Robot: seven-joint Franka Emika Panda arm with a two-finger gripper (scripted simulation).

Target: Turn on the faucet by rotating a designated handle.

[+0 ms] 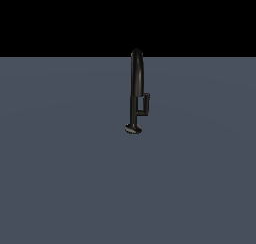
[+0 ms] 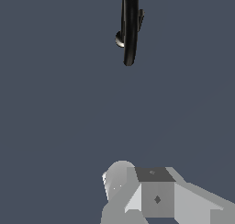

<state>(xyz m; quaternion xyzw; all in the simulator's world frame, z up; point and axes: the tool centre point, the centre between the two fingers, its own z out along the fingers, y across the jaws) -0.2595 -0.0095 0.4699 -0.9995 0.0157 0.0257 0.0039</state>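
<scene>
The claw (image 2: 137, 191) hangs well apart from the faucet (image 1: 136, 88), holding nothing; whether it is spread I cannot tell. The handle (image 1: 147, 102) sits just beside the stem, so the claw may hit the spout instead.

Only the faucet (image 1: 136, 90) rises from the tabletop (image 1: 60, 178), whose flat surface lies open around it on every side. The handle (image 1: 147, 103) stands just beside the stem on the exterior view's right. My end effector (image 2: 151, 195) hangs well apart from the spout.
</scene>
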